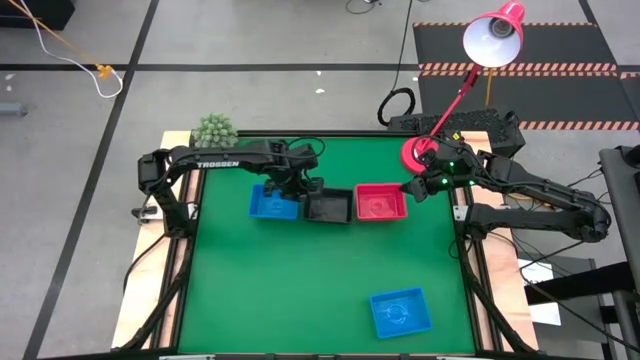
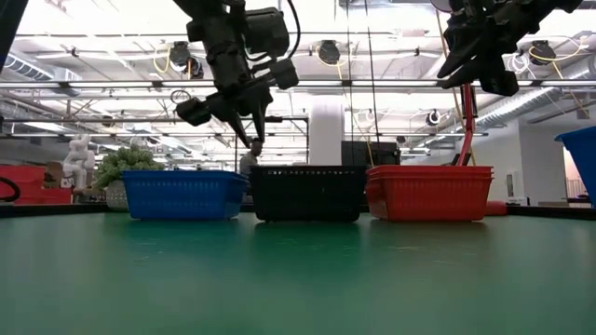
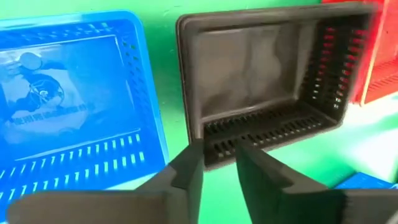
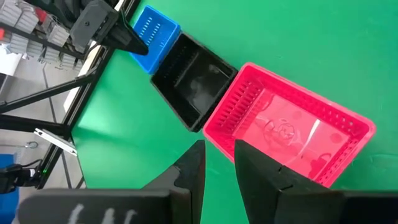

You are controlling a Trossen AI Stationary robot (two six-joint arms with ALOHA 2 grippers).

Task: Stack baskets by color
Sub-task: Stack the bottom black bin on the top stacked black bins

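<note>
Lone blue basket (image 1: 400, 312), long axis slightly skewed.

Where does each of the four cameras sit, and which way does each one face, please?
High view: above the table, looking straight down; both arms show, left pincer over the row, right pincer beside the red basket.
Low view: at table-top height, looking level at the row; arms enter from above.
Left wrist view: behind the left pincer's fingers, facing the black basket.
Right wrist view: behind its own fingers, facing the red basket.
Shared: all views show the black basket between the blue basket and red.
</note>
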